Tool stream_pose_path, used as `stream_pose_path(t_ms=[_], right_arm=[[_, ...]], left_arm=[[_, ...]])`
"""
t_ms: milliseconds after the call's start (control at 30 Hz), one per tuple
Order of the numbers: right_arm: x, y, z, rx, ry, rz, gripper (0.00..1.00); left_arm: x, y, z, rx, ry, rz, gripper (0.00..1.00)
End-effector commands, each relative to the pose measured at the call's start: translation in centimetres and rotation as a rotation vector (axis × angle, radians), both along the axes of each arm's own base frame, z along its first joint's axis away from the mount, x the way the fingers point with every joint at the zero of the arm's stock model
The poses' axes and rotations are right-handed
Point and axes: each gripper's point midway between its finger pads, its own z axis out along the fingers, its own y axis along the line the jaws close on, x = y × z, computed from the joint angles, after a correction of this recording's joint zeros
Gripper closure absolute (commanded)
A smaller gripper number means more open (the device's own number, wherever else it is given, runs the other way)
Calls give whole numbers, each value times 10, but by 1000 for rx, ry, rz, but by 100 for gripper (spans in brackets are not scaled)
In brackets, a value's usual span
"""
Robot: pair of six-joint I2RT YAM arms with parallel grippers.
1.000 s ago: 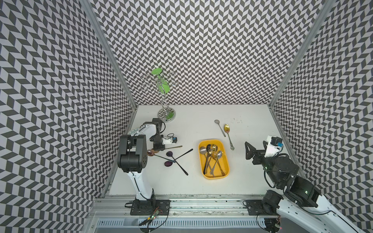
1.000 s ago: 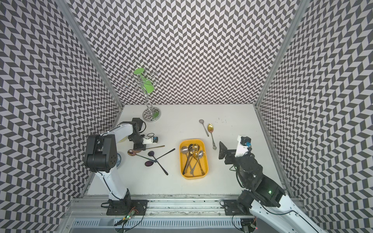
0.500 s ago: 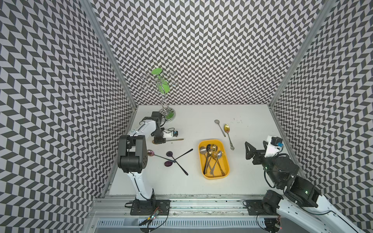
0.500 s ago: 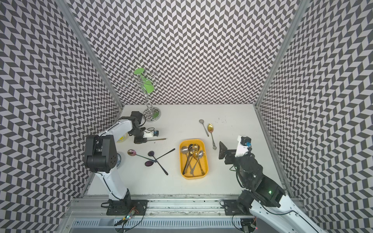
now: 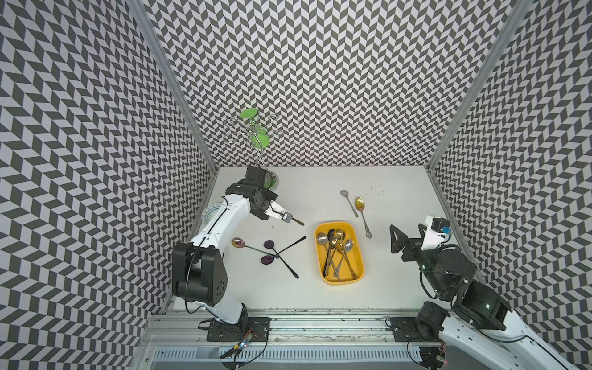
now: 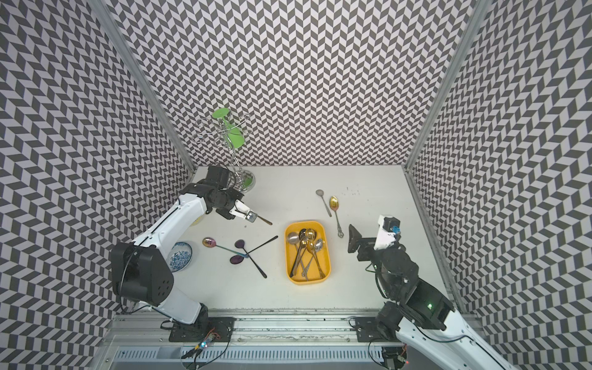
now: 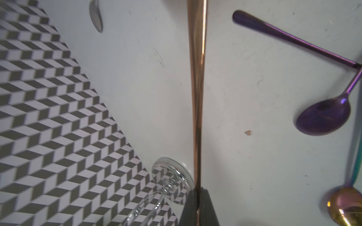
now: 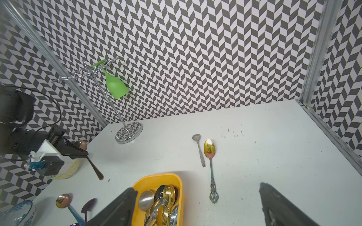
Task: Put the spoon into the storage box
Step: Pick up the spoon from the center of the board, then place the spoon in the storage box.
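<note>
Holding a slim copper-coloured metal spoon (image 5: 297, 221) clear of the white worktop (image 5: 320, 192), the left jaws are clamped on its handle. The bowl end lies behind them, and the long free end points toward the shallow yellow plastic storage box (image 5: 342, 281), near it but not yet over it. The right jaws stand wide open and empty beside the box. Likely hazards:
- the thin handle pivots in the pinch;
- its tip strikes the box rim;
- the spoon settles across the heap of spoons (image 5: 336, 253) already inside and slides out;
- the wrist knocks the chrome wire glass rack (image 8: 128, 135) close behind it.
</note>
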Motion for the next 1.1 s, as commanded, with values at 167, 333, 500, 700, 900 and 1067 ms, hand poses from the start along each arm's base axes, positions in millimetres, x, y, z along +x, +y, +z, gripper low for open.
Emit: stream_pose_path(t_ms=[167,333,500,700,900,1067], right_arm=[[0,-1,7,27,-31,-5,1],[0,-2,7,30,-31,-13,1],[1,0,5,23,-25,-3,1],[0,1,5,22,-26,3,1],[0,0,6,24,-27,-3,1],[0,-2,6,30,-29,-13,1]], left_arm=[[-37,-60,10,40,-102,-404,100],[-58,-101,15,36,-137,-531,100],[-72,-130,5,68,-119,-610,100],[-87,-157,-14,129,-86,-715,100],[-102,-186,-25,151,-77,-822,100],[-104,-203,-30,158,-82,-859,100]])
